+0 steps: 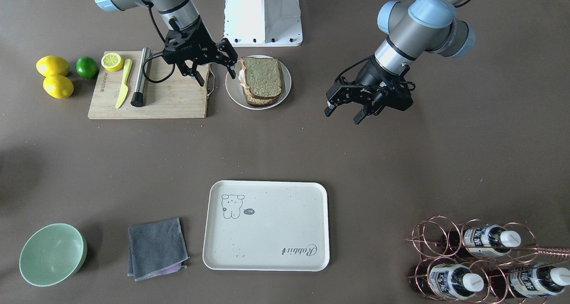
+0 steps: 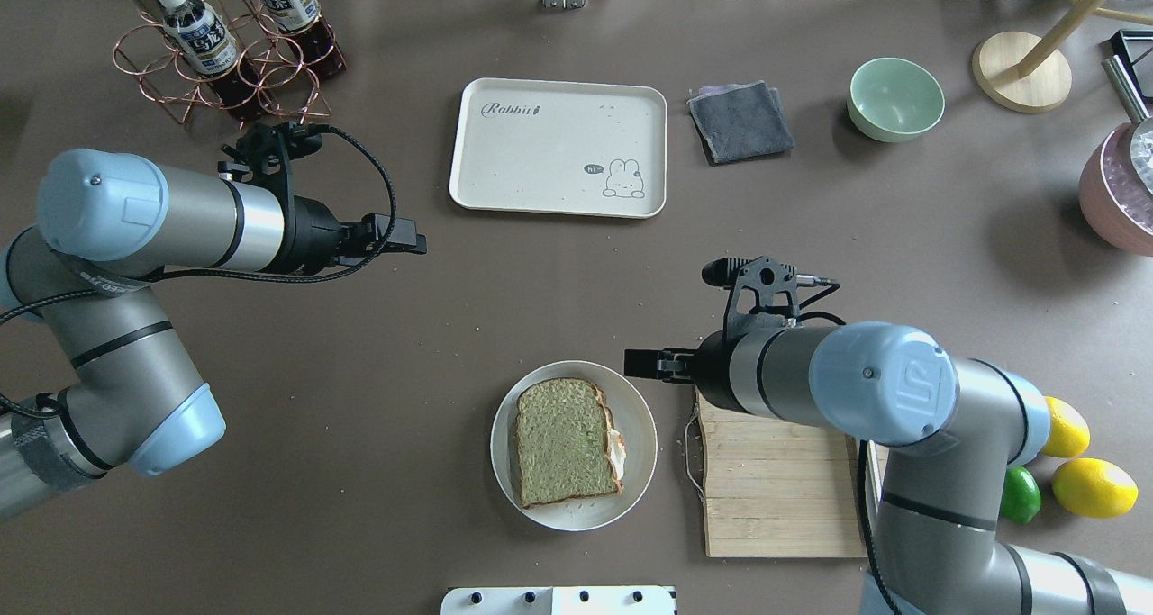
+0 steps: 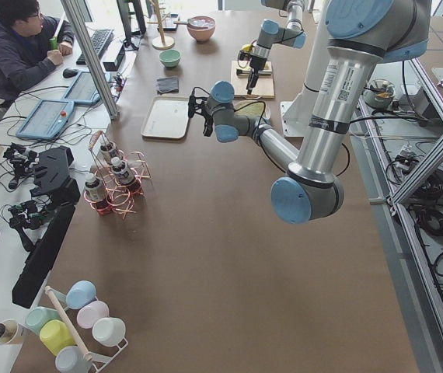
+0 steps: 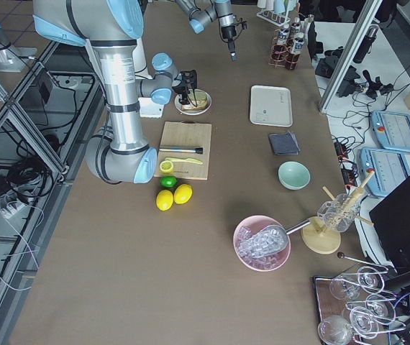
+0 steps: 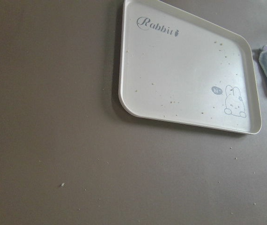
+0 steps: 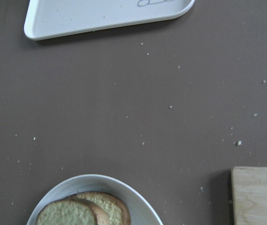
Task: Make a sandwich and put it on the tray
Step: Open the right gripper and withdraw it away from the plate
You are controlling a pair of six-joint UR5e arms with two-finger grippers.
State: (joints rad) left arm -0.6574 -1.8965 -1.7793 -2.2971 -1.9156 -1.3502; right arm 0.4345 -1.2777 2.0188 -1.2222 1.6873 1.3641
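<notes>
The sandwich is two brown-crusted bread slices with white egg showing at one edge. It lies on a small round white plate. My right gripper is open and empty, hovering beside the plate's edge on the cutting-board side, apart from the bread. My left gripper is open and empty over bare table, on the other side of the plate. The cream tray with "Rabbit" lettering lies empty further out, and shows in the left wrist view. The right wrist view shows the tray's edge and the sandwich.
A wooden cutting board with a yellow knife, half lemon and metal muddler sits by the plate. Two lemons and a lime lie beyond it. A green bowl, a grey cloth and a copper bottle rack flank the tray.
</notes>
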